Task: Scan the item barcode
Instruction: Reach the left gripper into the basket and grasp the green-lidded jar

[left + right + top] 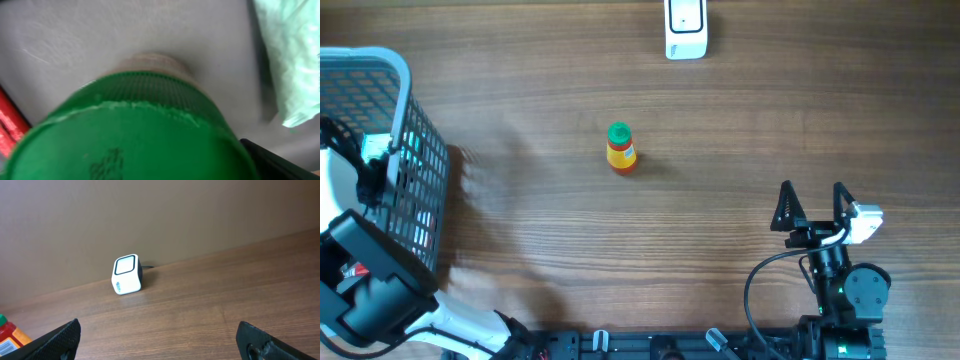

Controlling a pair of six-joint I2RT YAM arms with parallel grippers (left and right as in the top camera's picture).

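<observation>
Left wrist view is almost filled by the ribbed green screw cap (pixel 135 130) of a container. It lies straight below the left gripper (pixel 360 165), top face toward the camera, so its long axis runs roughly along the line of approach, a little tilted. This looks like the item to be scanned, and it sits inside the pale grey mesh basket (pixel 420 180) at the table's left end. The left arm, reaching down into that basket, is by far the nearer. Its jaws stand wide; whether they already touch the cap cannot be told. Close beside the cap lie a red packet (pixel 10 125) on one side and a crumpled pale green bag (pixel 290 60) on the other, which could crowd a grasp. Out on the brown wooden table (pixel 570 250) a small yellow and red bottle with a green cap (pixel 620 148) stands upright near the middle. The white cube-shaped barcode scanner (pixel 685 28) sits at the far edge, well apart from the basket, with bare table between. The right gripper (pixel 812 188) hovers over the near right side, spread and empty, pointing toward the scanner.
</observation>
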